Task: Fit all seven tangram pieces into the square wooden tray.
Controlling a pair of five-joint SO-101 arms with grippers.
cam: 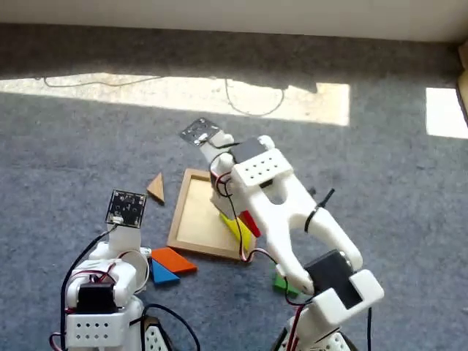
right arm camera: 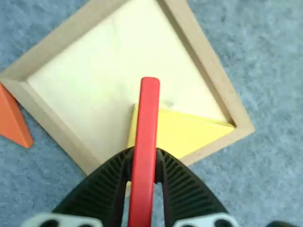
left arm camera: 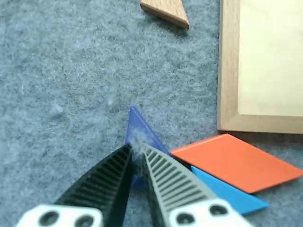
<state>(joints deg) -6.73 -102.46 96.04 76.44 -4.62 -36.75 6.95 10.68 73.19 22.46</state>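
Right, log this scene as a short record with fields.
Tray: wooden tray, holds a yellow piece
Left jaws: shut on nothing, over a blue triangle
Right jaws: shut on a red piece, on edge over the tray
On carpet: blue triangle, orange parallelogram, light blue piece, wooden triangle, green piece

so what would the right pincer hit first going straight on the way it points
Likely the wooden tray, at or near the yellow piece lying in it; the red piece it grips would touch first.
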